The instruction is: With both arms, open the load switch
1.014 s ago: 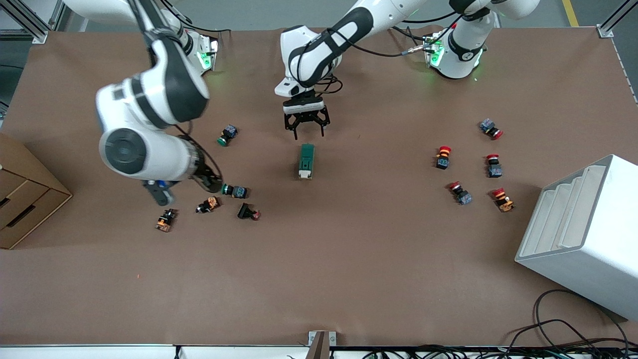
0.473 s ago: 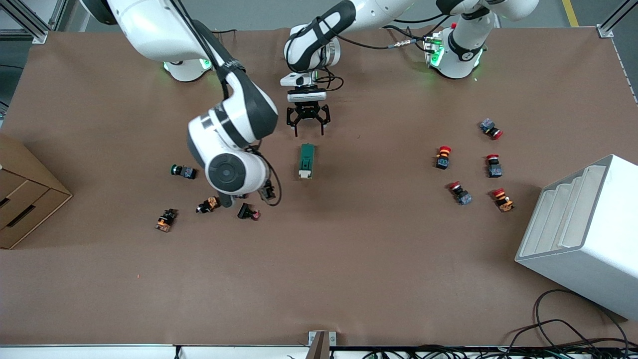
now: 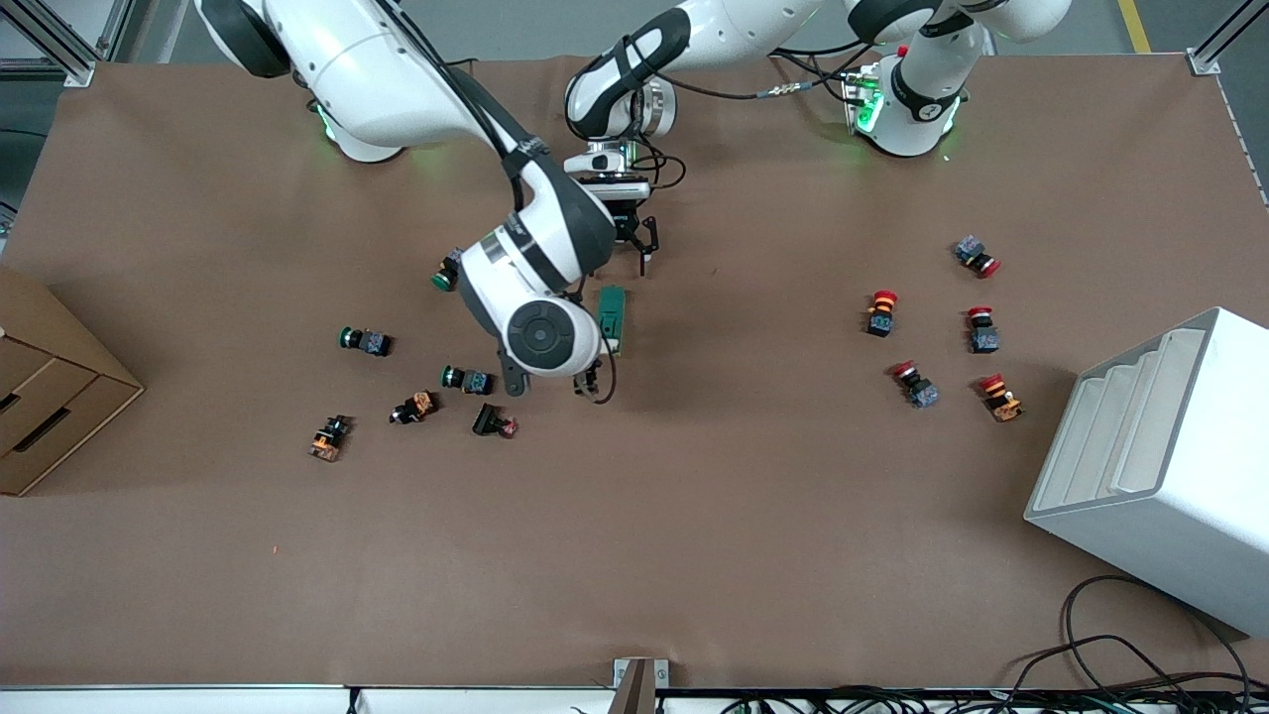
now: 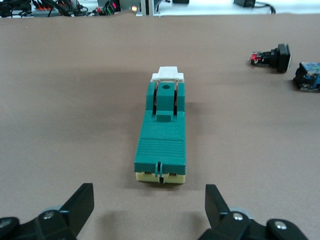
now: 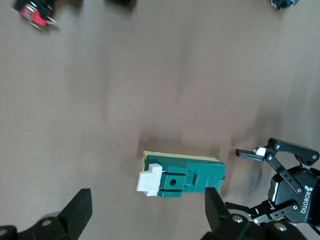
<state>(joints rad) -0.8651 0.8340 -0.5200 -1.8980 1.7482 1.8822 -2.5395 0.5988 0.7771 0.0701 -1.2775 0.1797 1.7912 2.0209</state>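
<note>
The load switch (image 3: 614, 315), a dark green block with a cream base, lies mid-table with its white lever (image 4: 168, 75) at the end nearer the front camera. My left gripper (image 3: 627, 260) hangs open just off the switch's end toward the bases, partly hidden under the right arm. Its fingers (image 4: 80, 204) stand wider than the switch (image 4: 162, 135), with nothing between them. My right gripper (image 3: 551, 383) hovers open over the table beside the lever end. In the right wrist view the switch (image 5: 182, 177) lies just ahead of the open right gripper (image 5: 147, 210), untouched, with the left gripper (image 5: 285, 186) at its other end.
Green-capped push buttons (image 3: 363, 341) and orange-bodied ones (image 3: 413, 407) lie scattered toward the right arm's end. Red-capped push buttons (image 3: 880, 312) lie toward the left arm's end, near a white stepped rack (image 3: 1160, 466). A cardboard box (image 3: 50, 397) sits at the table's edge.
The right arm has swung from over the scattered push buttons to the load switch, and its wrist now covers part of it. The left gripper has barely moved.
</note>
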